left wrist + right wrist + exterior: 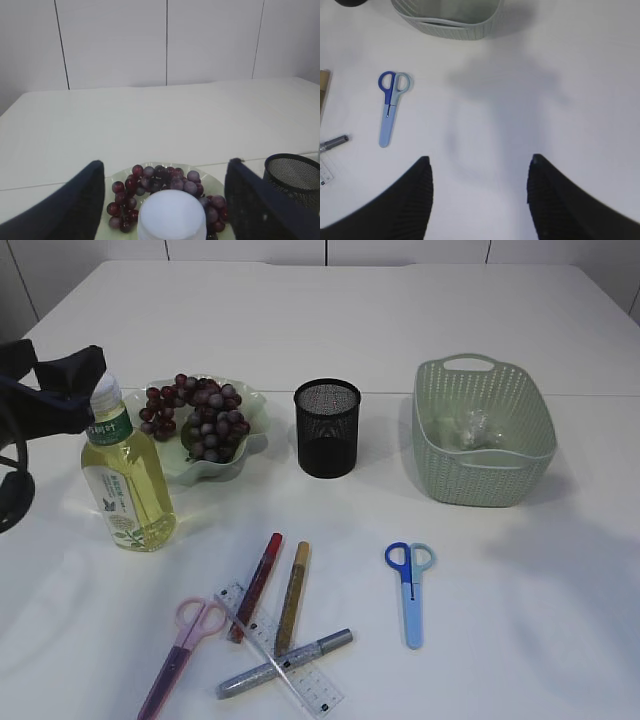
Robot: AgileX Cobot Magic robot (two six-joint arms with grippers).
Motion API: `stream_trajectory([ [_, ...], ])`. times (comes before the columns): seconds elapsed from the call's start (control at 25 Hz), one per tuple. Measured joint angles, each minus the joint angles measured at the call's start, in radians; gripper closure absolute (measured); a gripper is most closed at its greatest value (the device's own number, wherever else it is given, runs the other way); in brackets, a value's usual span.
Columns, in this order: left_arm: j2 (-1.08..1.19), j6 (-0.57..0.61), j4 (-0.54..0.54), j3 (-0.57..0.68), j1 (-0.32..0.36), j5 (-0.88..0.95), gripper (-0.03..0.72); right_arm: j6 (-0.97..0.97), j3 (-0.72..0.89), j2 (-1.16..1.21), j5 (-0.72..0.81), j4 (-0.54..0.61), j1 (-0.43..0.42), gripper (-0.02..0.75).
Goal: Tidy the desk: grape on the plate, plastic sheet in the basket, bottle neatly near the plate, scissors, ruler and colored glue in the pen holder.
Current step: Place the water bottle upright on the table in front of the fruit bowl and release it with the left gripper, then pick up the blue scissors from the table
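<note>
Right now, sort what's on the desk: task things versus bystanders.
Task things: grapes on plate, bottle, basket holding plastic sheet, pen holder, blue scissors, pink scissors, ruler, three glue pens.

Bystanders: none visible.

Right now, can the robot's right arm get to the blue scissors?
Probably yes. The blue scissors lie alone on bare table, just left of the open right end effector, with nothing between them.
</note>
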Motion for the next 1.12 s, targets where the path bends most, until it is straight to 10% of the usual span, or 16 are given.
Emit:
stream_trajectory([
  [0.56,-0.455,0.0,0.0,-0.014,0.0,0.621,0.179,0.0,0.0,0.0,0.0,0.123,0.0,0.267],
  [1.12,-0.714,0.0,0.002,-0.324,0.0,1.422,0.221,0.081,0.0,0.039,0.002,0.285,0.029,0.267],
])
